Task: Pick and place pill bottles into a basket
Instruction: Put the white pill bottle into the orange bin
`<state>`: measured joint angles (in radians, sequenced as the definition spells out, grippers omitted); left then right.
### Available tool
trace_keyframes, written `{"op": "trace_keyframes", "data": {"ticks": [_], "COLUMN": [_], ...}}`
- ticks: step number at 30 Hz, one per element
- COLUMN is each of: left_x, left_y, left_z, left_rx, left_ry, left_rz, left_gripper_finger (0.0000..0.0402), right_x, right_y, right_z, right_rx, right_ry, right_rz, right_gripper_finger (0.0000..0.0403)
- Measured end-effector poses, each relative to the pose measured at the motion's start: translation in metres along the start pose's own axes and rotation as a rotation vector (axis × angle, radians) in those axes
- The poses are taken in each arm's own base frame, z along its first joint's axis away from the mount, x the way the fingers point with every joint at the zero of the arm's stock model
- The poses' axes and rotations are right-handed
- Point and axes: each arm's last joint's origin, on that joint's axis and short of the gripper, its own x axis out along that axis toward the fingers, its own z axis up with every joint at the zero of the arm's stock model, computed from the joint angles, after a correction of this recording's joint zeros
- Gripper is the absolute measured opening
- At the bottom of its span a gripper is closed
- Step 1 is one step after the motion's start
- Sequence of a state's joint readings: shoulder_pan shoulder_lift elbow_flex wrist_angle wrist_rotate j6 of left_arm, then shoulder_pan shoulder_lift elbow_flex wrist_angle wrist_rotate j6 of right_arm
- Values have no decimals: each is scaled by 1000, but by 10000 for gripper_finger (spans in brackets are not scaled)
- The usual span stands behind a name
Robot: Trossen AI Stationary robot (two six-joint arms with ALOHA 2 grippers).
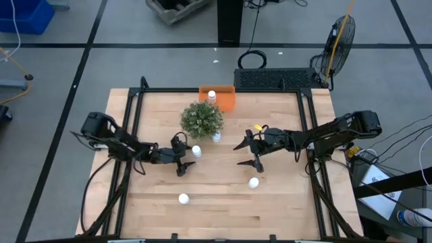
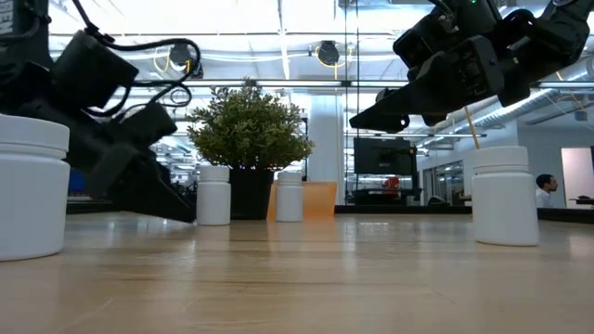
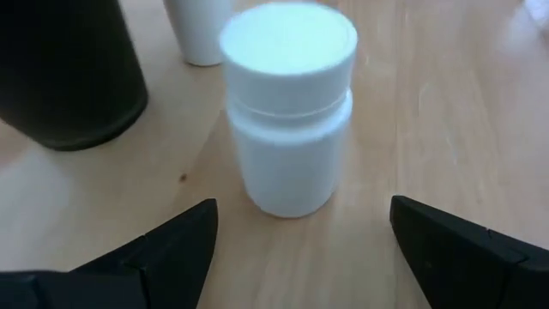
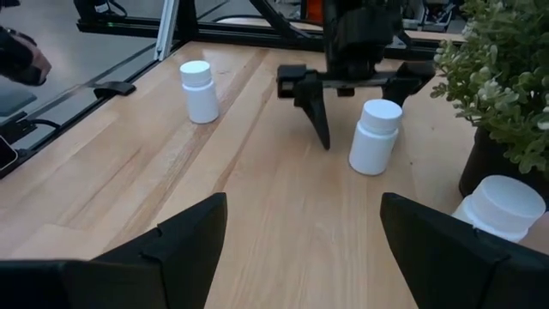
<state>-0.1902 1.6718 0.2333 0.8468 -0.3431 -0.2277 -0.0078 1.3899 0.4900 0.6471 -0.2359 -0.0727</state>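
Note:
The orange basket (image 1: 225,101) stands at the table's far edge with one white pill bottle (image 1: 211,96) in it. Other bottles stand on the table: one (image 1: 196,151) in front of my left gripper, one (image 1: 216,137) by the plant, one (image 1: 254,182) and one (image 1: 183,198) nearer the front. My left gripper (image 1: 183,156) is open, low at the table. The bottle (image 3: 287,112) stands just beyond its fingertips, untouched. My right gripper (image 1: 241,154) is open and empty, raised above the table (image 2: 408,107), pointing toward the left gripper.
A bushy green potted plant (image 1: 201,119) stands between the basket and the left gripper, and its dark pot (image 3: 69,69) is close beside the nearest bottle. Black frame rails (image 1: 135,115) run along the table's sides. A fan (image 1: 337,40) stands beyond the far right corner.

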Motion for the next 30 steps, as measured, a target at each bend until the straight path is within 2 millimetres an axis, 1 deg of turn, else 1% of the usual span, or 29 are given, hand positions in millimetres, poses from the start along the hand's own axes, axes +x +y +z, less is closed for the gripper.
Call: {"op": "trace_keyframes", "data": {"ticks": [5,9,21,24,30], "left_x": [15,23,25,25,25], "left_y": [-4,-4,0,1,2], "left_z": [4,5,7,7,8], "left_rx": [11,-3,-10,-17,-45], "left_ry": [0,2,-12,-14,-35], "left_rz": [11,15,14,22,45], "left_gripper_finger": [351,351,349,325,235], "right_x": [0,0,0,0,0], "right_y": [0,0,1,1,1], "right_z": [0,0,0,0,0], "right_rx": [5,8,8,8,8], "right_ry": [0,1,1,1,1], "right_rz": [1,1,7,7,7], "right_gripper_finger": [297,297,297,297,297]}}
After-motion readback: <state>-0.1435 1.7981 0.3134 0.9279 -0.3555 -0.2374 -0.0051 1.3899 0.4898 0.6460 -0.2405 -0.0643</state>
